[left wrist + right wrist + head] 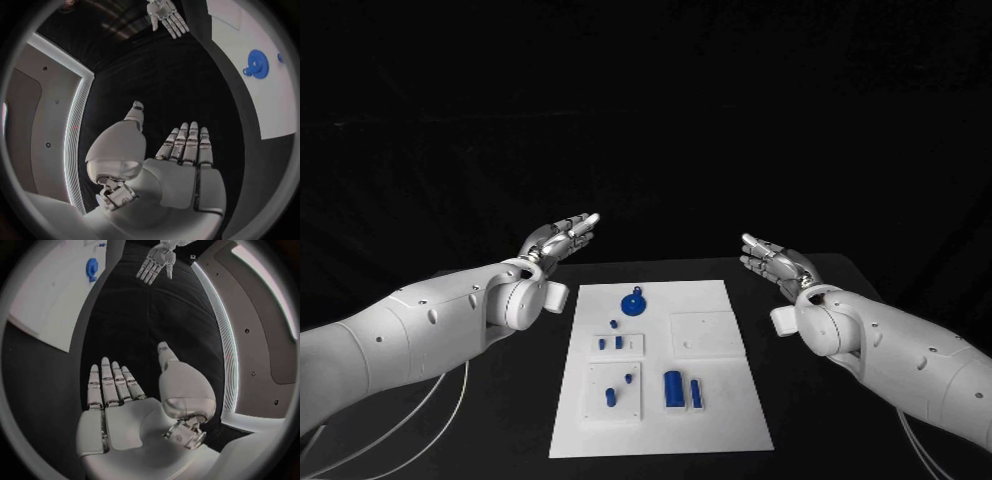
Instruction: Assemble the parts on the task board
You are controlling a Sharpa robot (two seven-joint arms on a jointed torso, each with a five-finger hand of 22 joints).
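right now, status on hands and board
Left hand open, right hand open, both raised beside the task board. Blue parts untouched. Nothing in the way.

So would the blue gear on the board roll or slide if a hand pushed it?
The gear lies flat on the board, so it would likely slide, not roll. It looks stiff, small and probably light.

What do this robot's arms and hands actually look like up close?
Both arms are smooth white shells with rounded wrist housings and thin pale cables beneath. The left hand and right hand are silver metal, with segmented fingers and pale fingertips.
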